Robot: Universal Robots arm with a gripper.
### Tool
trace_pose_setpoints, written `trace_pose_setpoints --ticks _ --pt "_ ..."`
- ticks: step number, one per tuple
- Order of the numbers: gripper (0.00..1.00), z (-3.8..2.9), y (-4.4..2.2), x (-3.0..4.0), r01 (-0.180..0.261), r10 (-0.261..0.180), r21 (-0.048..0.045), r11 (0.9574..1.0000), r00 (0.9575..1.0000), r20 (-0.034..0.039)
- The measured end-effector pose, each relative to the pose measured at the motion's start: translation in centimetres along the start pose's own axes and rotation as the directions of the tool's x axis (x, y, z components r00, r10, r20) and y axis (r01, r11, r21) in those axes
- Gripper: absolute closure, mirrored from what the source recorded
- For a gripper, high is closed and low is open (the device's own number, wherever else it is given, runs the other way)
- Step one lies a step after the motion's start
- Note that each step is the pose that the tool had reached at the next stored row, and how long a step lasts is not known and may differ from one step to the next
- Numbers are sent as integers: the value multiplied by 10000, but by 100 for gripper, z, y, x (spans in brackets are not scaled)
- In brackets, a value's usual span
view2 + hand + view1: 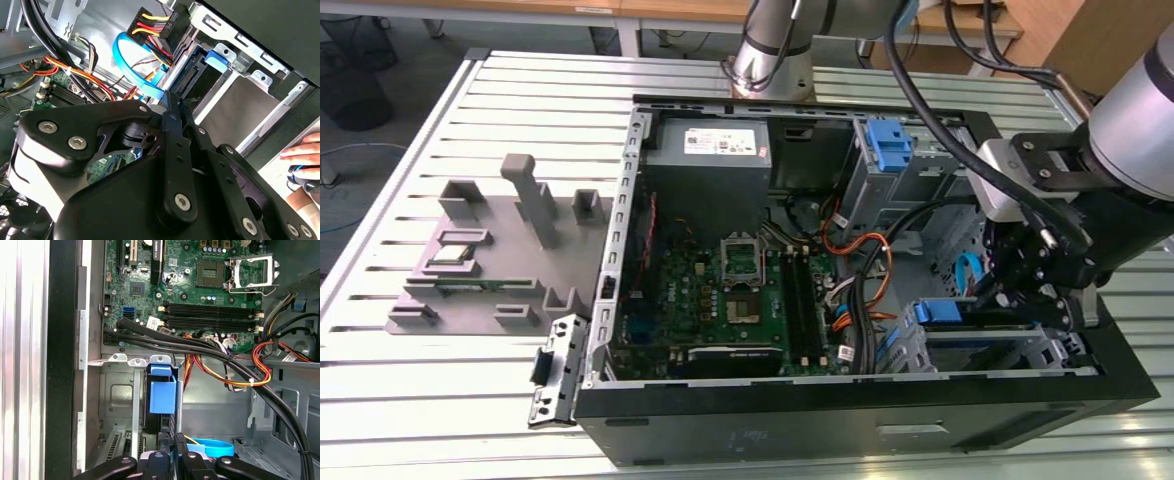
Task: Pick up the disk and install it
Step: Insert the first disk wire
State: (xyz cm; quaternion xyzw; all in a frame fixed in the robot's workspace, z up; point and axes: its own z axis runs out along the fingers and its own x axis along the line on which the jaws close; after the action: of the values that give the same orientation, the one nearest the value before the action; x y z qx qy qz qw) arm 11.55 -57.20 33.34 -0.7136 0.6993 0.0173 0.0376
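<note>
Right now the gripper (1014,300) sits low inside the open computer case (720,430), at the drive cage (1014,350) in the corner on the exterior view's right, near the front edge. In both wrist views its black fingers (172,460) stand close together, almost touching, with just a thin slit between them; whether they pinch anything I cannot tell.

The disk (162,392) is seated in the drive cage, standing on edge in a slot between the metal bay walls, its blue plastic rail tab facing out. In the exterior view the same blue rail (941,312) shows just beside the gripper, on the motherboard side. In the first wrist view the finger tips hang directly over the disk's rear end, very near it; contact is not clear.

A light-blue data cable (135,65) loops next to the gripper, and a bundle of red, yellow and orange power wires (255,365) runs across the case just beside the cage. Black cables (200,347) cross over the edge of the green motherboard (720,300), whose processor socket (250,270) is open. A grey power supply (707,145) sits in the far corner of the case.

Outside the case, on the exterior view's left, a grey fixture tray (494,250) rests on the slatted metal table (400,400). In the second wrist view a person's hand (302,150) rests on a surface beyond the case.
</note>
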Motion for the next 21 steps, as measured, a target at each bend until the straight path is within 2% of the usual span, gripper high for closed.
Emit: trace_pose_setpoints --ticks 14,21 --pt "84 38 3 3 1 -1 -1 10000 10000 -30" --pt "84 45 3 2 1 -1 1 10000 10000 -18"
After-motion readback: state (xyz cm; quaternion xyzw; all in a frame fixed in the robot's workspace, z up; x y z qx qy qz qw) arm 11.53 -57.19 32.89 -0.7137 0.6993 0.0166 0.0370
